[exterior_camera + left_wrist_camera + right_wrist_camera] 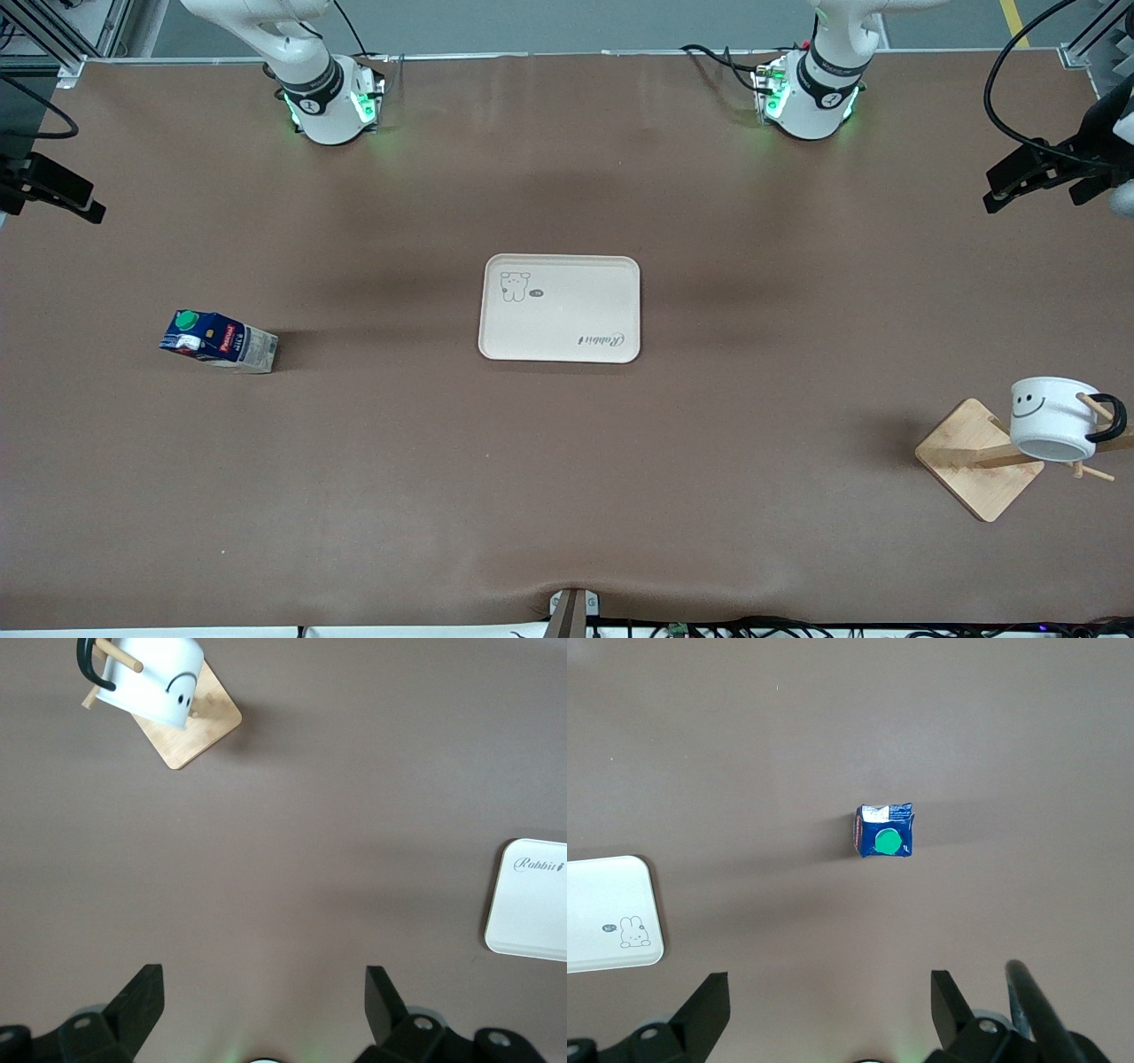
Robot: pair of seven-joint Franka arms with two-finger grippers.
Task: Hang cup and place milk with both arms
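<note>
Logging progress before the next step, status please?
Left gripper open over bare table, right gripper open, both waiting. Cup hangs on wooden rack. Milk carton upright, not yet on tray. Nothing in the way.

- The milk [885, 831] stood on the brown table [833, 726], seen from straight above, its round green cap [887, 842] facing the camera.
- A corner of a pale tray [602, 930] showed well apart from the carton, with a small rabbit drawing [631, 931] printed on it.
- The right gripper [830, 1010] hung over bare table, its two black fingers [704, 1005] spread wide with nothing between them.
- A black cable [1041, 1014] ran beside one finger.
</note>
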